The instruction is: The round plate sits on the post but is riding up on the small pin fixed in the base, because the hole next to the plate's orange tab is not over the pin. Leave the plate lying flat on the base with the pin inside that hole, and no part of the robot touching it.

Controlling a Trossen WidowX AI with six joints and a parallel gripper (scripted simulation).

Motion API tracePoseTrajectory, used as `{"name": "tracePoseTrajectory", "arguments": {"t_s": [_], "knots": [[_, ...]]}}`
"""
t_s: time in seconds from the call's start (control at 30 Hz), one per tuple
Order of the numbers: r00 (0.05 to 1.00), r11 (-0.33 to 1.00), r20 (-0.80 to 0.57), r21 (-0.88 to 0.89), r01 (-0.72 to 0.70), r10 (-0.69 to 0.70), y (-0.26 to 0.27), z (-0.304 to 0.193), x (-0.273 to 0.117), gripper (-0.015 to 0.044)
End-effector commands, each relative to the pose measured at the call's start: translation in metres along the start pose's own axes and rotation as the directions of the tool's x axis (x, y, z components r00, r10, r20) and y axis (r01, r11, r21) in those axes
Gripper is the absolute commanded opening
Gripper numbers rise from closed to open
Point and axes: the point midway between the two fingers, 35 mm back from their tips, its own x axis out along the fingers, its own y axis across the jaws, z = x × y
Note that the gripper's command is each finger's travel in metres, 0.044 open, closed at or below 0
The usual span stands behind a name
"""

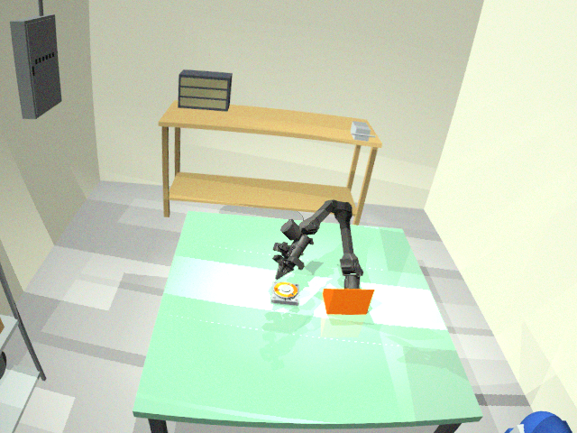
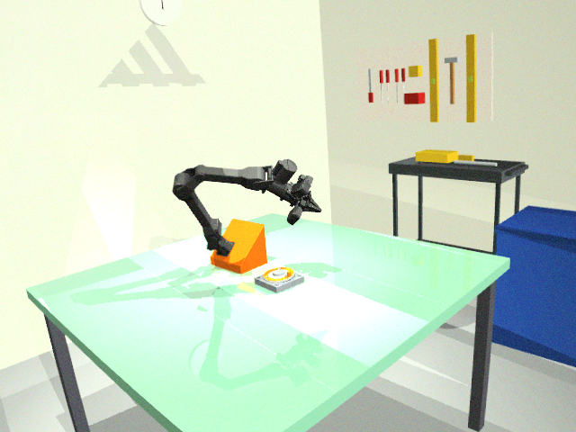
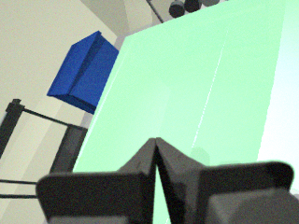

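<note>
The round plate (image 1: 278, 290) (image 2: 268, 274) has an orange and white ring face and sits around the central post (image 1: 286, 289) (image 2: 279, 273) on the square grey base (image 1: 285, 301) (image 2: 278, 287). The tab, its hole and the pin are too small to make out, and I cannot tell how far the plate tilts. My gripper (image 1: 278, 278) (image 2: 319, 211) (image 3: 154, 143) is shut with nothing between its fingertips. It is high above the table and clear of the plate. The wrist view shows neither plate nor base.
An orange wedge-shaped block (image 1: 347, 301) (image 2: 246, 239) stands beside the arm's foot on the green table (image 1: 303, 382) (image 2: 139, 335) (image 3: 163, 70), to the right of the base in the top view. A blue bin (image 2: 535, 279) (image 3: 84, 70) stands beyond the table edge.
</note>
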Motion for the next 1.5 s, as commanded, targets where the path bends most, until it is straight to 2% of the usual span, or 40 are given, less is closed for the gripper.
{"name": "tracePoseTrajectory", "arguments": {"t_s": [0.0, 0.1, 0.17, 0.27, 0.33, 0.63, 1.0, 1.47], "knots": [[0.937, 0.961, -0.24, 0.055, 0.272, -0.252, -0.068, -0.021, 0.011, 0.0], [0.826, 0.894, -0.399, 0.029, 0.446, -0.399, -0.113, -0.038, 0.005, 0.0], [0.789, 0.873, -0.436, 0.014, 0.487, -0.433, -0.124, -0.042, 0.002, 0.0], [0.624, 0.782, -0.56, -0.071, 0.619, -0.545, -0.166, -0.055, -0.015, 0.0], [0.572, 0.754, -0.588, -0.103, 0.649, -0.572, -0.178, -0.058, -0.021, 0.0], [0.57, 0.753, -0.589, -0.104, 0.65, -0.573, -0.182, -0.059, -0.023, 0.0], [0.569, 0.752, -0.588, -0.105, 0.651, -0.574, -0.211, -0.086, 0.001, 0.0], [0.57, 0.752, -0.588, -0.104, 0.65, -0.574, -0.2, -0.087, 0.013, 0.0]]}}
